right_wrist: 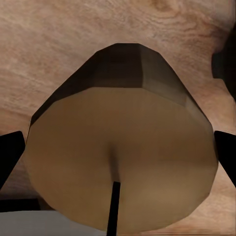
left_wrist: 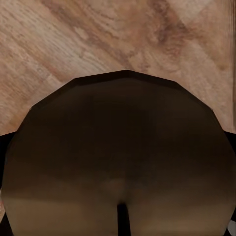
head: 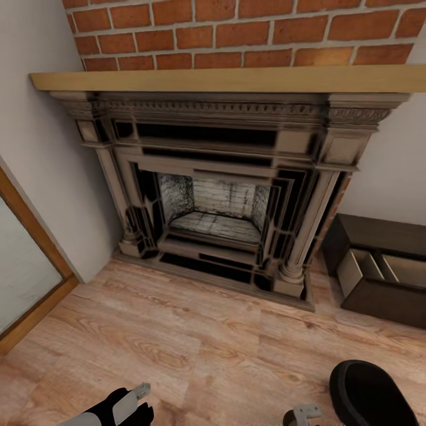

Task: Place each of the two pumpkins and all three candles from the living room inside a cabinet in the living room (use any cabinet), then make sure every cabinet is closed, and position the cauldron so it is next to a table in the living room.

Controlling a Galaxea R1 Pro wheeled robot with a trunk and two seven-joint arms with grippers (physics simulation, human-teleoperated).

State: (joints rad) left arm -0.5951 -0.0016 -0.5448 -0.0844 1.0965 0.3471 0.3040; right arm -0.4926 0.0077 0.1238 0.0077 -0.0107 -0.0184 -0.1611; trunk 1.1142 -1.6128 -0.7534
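At the three-to-four o'clock side of the head view, hard against the brick fireplace (head: pixel 225 201), stands the cabinet (head: pixel 378 234), low and dark brown, with its front compartment (head: pixel 370 269) pulled open and its pale inner walls showing. Its long axis runs roughly from ten o'clock to four o'clock and off the frame edge.

The right gripper (head: pixel 305 413) sits at the five o'clock edge of that view, with the black cauldron (head: pixel 370 393) just beside it on the wooden floor (head: pixel 195 343). In the right wrist view the two black fingers (right_wrist: pixel 11 152) bracket the right-hand candle (right_wrist: pixel 123 147), a squat beige cylinder with its wick end facing the camera. The jaws are closed onto its sides.

The left gripper (head: pixel 133 403) is at seven o'clock in the head view. Its wrist view looks straight onto the left-hand candle (left_wrist: pixel 118 147), dim and brown-shaded. Only slivers of dark finger show at its flanks, so the grip appears closed on the candle, though the contact itself is hard to make out.

From the right gripper the open compartment lies at about one o'clock, near but not within easy reach. From the left gripper it lies at about two o'clock, well apart across bare floor. The right arm is the nearer, so its candle looks the natural first drop, with the cauldron close on its outer side to be minded.
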